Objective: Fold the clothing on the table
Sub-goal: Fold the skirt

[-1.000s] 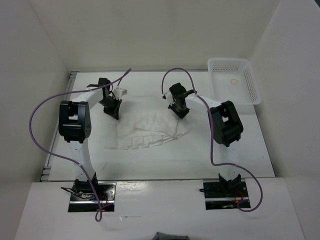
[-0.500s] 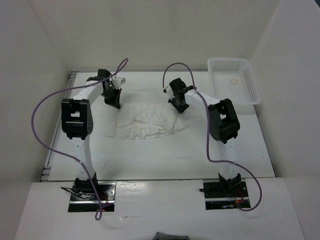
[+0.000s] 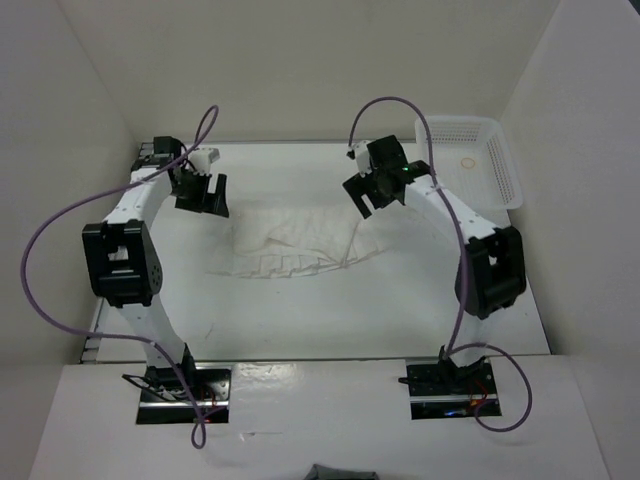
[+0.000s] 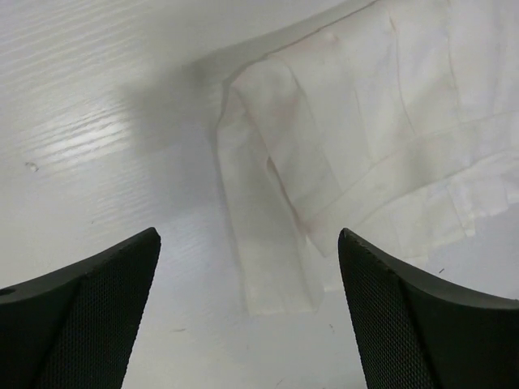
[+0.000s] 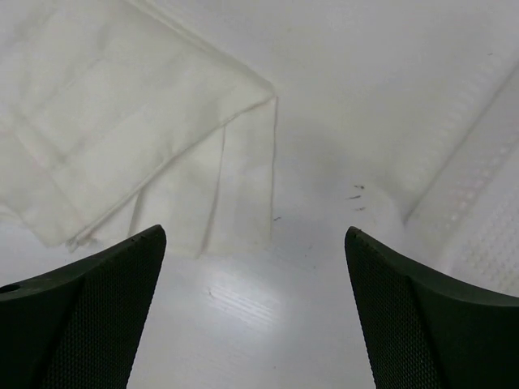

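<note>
While clothing (image 3: 300, 240) lies folded, the basket (image 3: 508, 175) holds perhaps a ring (image 3: 467, 162).

thin white pleated fabric garment (image 3: 295, 245), straight pale crease lines; flat matte white tabletop (image 3: 400, 300), grey rim; white plastic lattice basket (image 3: 505, 172); thin purple cables (image 3: 390, 99).

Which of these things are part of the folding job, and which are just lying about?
Part of the job: the white pleated thin fabric garment; the large flat white tabletop it lies on; the left gripper and the right gripper, both open.
Just lying about: the white plastic lattice basket at the far right corner; a small pale ring inside it.
</note>
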{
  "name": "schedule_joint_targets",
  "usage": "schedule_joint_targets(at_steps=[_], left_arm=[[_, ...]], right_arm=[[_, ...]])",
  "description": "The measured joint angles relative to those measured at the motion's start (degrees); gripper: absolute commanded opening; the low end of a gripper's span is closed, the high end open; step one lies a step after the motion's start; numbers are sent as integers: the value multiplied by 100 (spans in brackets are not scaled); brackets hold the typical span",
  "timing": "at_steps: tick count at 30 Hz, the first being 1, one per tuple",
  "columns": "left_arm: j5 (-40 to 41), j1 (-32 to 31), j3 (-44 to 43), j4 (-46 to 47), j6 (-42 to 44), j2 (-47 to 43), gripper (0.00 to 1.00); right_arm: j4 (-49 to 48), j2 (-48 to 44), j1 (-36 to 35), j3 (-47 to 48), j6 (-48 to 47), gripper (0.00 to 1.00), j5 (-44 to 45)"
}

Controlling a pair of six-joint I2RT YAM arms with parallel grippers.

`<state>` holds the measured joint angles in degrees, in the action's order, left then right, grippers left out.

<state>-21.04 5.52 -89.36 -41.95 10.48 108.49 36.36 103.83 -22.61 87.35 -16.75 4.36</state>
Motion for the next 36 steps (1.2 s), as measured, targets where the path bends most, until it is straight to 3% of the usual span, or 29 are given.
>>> schedule_joint_targets(at_steps=[4, 8, 11, 20, 32, 36], left_arm=[[-367, 278, 455, 109, 166, -369, 90], [-728, 302, 789, 175, 289, 109, 86], [-911, 282, 957, 177, 313, 533, 86], [-1263, 282, 999, 313, 297, 581, 86], [-1552, 289, 1029, 459, 284, 684, 75], [-1591, 289, 1064, 501, 280, 688, 66]], right_arm=[[9, -1056, -28, -411, 70, 96, -76], [13, -1517, -50, -822, 188, 96, -136], [48, -1556, -48, -1108, 243, 96, -197], [46, -1770, 125, -1493, 345, 96, -463], [-74, -1814, 214, -1759, 413, 96, -507], [-96, -1814, 214, -1762, 433, 96, -501]])
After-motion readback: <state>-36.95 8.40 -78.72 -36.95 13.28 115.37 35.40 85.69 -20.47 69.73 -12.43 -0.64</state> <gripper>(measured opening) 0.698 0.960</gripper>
